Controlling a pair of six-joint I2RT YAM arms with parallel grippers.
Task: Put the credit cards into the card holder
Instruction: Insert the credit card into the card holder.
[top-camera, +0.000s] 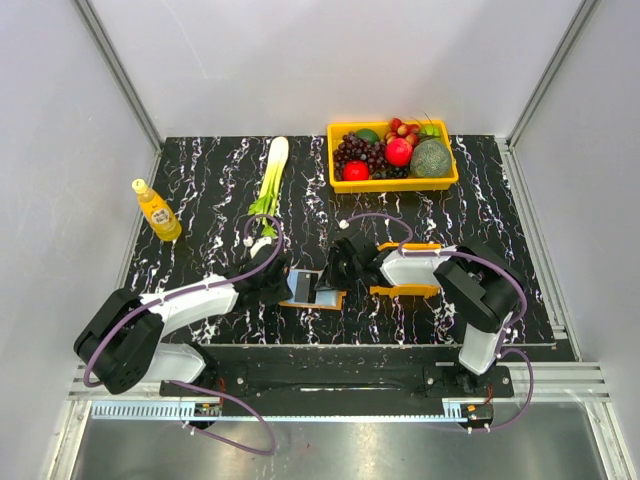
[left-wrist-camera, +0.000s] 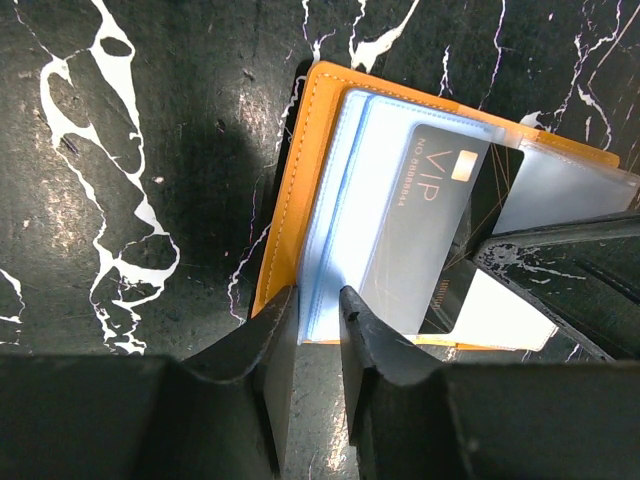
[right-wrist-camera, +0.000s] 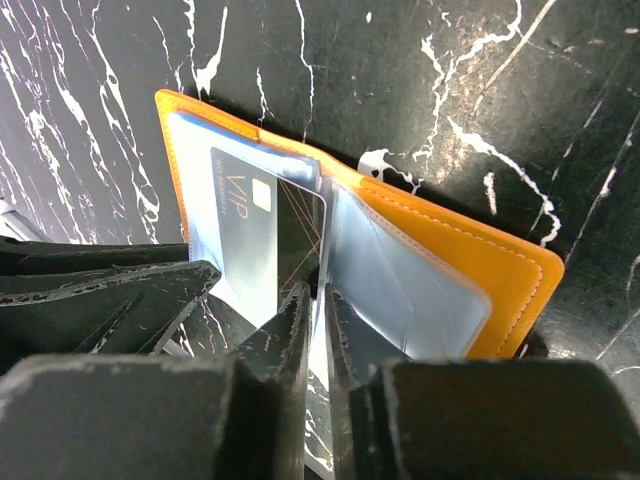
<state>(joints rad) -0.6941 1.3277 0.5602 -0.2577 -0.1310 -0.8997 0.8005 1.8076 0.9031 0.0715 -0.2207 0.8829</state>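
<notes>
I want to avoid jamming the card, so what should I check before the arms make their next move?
1. Card holder lies open on the table: ok.
2. Dark card fully inside its sleeve: not ok, only partly in.
3. Left gripper straddles the holder's near edge: ok; firm grip: cannot tell.
4. Right gripper jaws nearly together around a thin sheet; card or sleeve: cannot tell.
5. Both arms well clear of the fruit basket: ok.

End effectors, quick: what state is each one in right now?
Left end effector: partly open at the card holder's edge.
Right end effector: closed on a thin sheet I cannot identify.
</notes>
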